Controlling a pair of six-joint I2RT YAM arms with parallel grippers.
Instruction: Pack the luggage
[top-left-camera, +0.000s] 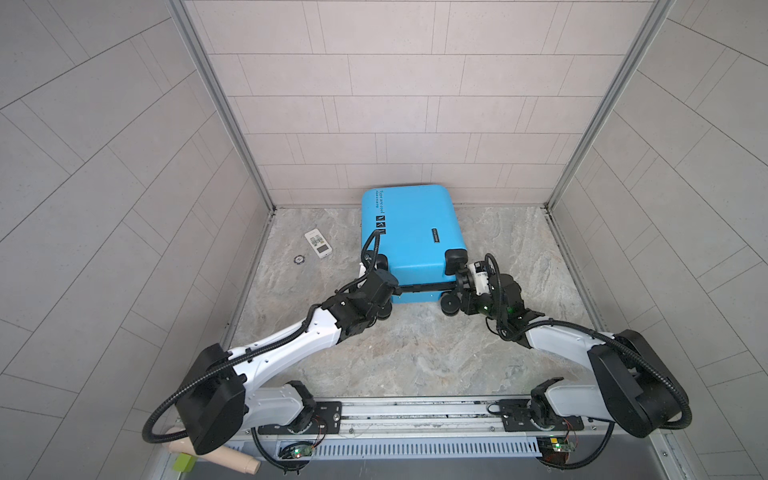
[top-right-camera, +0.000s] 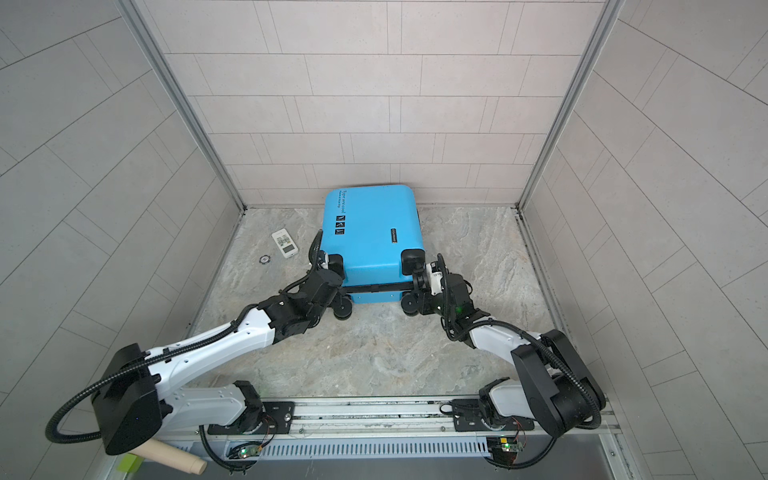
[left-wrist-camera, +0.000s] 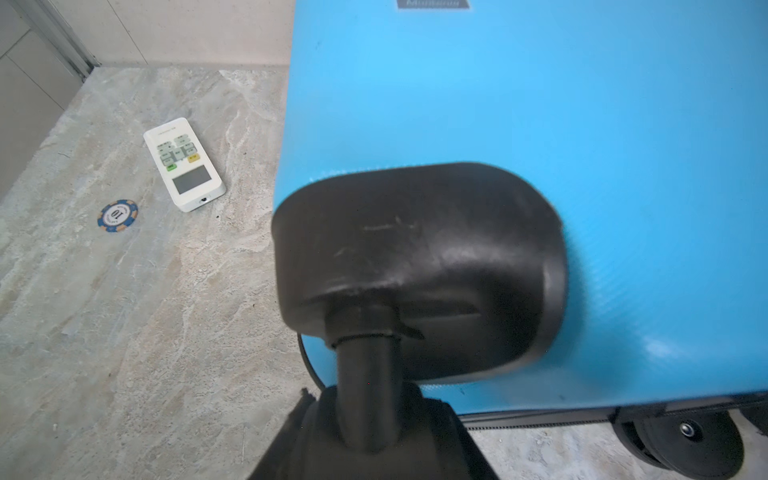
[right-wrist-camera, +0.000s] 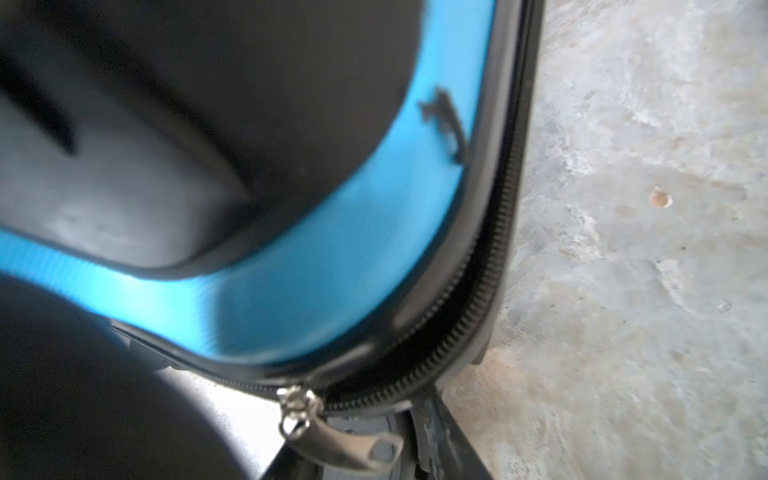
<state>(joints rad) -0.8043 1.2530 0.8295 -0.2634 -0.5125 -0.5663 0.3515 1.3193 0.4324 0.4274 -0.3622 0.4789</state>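
Observation:
The bright-blue luggage (top-left-camera: 411, 232) (top-right-camera: 374, 232) lies flat near the back wall, lid down, with its black wheels towards the front. My left gripper (top-left-camera: 374, 268) (top-right-camera: 332, 266) is at its front left corner. In the left wrist view the gripper (left-wrist-camera: 374, 411) is shut on the black caster under the wheel housing (left-wrist-camera: 415, 257). My right gripper (top-left-camera: 459, 278) (top-right-camera: 417, 278) is at the front right corner. There its jaws (right-wrist-camera: 353, 453) stand apart around the silver zipper pull (right-wrist-camera: 332, 440). Beyond the slider the zipper teeth (right-wrist-camera: 478, 291) are parted.
A white remote control (top-left-camera: 318, 244) (left-wrist-camera: 183, 164) and a blue poker chip (top-left-camera: 298, 259) (left-wrist-camera: 117, 215) lie on the marble table left of the luggage. A wooden roller (top-left-camera: 216, 455) and a green block (top-left-camera: 185, 461) sit below the front rail at the left. Tiled walls close three sides.

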